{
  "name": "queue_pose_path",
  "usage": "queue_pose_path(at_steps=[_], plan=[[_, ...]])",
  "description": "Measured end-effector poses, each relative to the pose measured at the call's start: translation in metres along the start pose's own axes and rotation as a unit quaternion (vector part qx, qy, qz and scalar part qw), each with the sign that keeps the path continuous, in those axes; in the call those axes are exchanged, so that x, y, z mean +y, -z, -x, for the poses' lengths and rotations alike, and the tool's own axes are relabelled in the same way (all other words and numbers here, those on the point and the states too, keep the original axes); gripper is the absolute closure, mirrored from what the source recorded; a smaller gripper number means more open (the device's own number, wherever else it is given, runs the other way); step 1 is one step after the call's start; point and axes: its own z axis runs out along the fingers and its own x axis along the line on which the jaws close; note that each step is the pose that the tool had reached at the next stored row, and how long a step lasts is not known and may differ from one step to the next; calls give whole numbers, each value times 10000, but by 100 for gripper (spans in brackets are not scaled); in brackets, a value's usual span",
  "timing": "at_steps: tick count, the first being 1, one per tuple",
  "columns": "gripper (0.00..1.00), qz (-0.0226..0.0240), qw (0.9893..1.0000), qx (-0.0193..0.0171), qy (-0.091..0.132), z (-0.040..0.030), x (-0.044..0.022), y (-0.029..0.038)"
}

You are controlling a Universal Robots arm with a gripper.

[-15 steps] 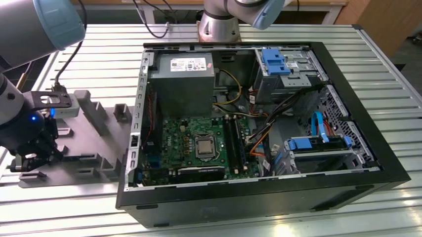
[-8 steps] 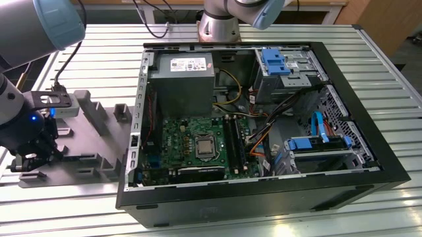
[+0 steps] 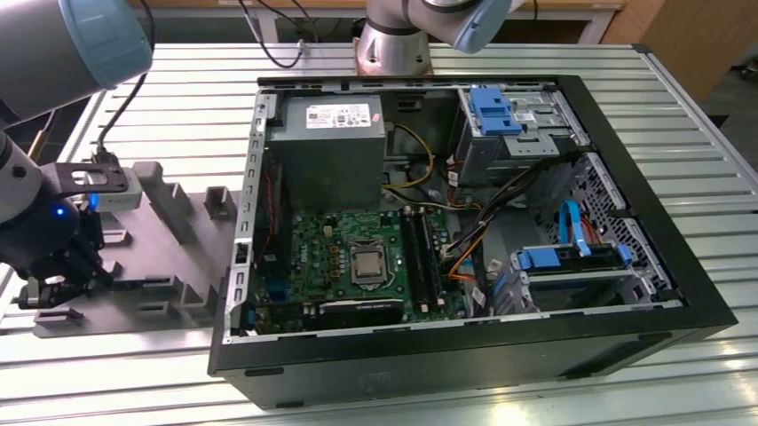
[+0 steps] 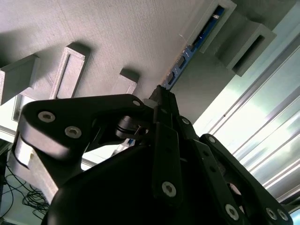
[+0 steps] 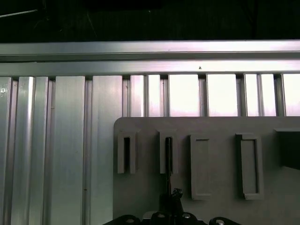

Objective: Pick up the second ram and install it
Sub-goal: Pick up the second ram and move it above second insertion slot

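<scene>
The second ram (image 4: 193,44) is a thin stick with a blue-tinted face, standing on edge in the slots of the light grey tray (image 4: 117,33). In the first wrist view the ram (image 5: 168,161) is a thin dark line running from a slotted block down into my gripper (image 5: 170,202). In the second wrist view my gripper (image 4: 161,96) has its black fingertips pressed together on the near end of the stick. In the exterior view my gripper (image 3: 50,288) hangs low over the tray's (image 3: 166,257) front corner at that view's left.
The open computer case (image 3: 474,355) lies beside the tray at the exterior view's right. Its green motherboard (image 3: 319,244) carries long black memory slots (image 3: 421,257), with cables and blue drive brackets further right. Upright grey blocks (image 3: 160,191) stand on the tray. A ribbed metal table (image 5: 56,154) lies underneath.
</scene>
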Motion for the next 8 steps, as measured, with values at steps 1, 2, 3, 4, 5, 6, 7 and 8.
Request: queue_pose_path(at_steps=[1,2,3,4,5,6,7,8], plan=[[88,-1,10000,-1,0,0,0,5],[88,0,10000,-2,0,0,0,12],[88,0,10000,-2,0,1,1,17],[88,-1,10000,-4,0,1,0,18],[88,-1,10000,-4,0,1,0,21],[88,0,10000,-3,0,1,1,27],[88,-1,10000,-3,0,0,1,31],[88,-2,10000,-3,0,0,2,37]])
